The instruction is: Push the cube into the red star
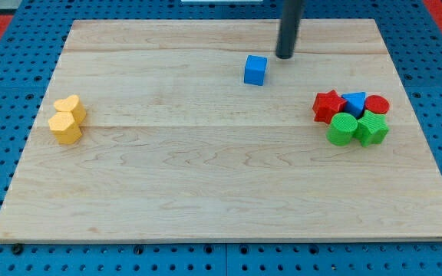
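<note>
A blue cube (255, 70) sits on the wooden board (206, 176) near the view's top, a little right of centre. The red star (328, 106) lies at the view's right, on the left side of a tight cluster of blocks. My tip (285, 56) stands just up and to the right of the blue cube, a small gap apart from it. The rod rises out of the view's top edge. The cube is well to the upper left of the red star.
The cluster by the red star holds a blue triangle (354, 101), a red cylinder (377, 105), a green cylinder (342, 129) and a green block (371, 128). Two yellow blocks (67, 119) touch each other at the view's left.
</note>
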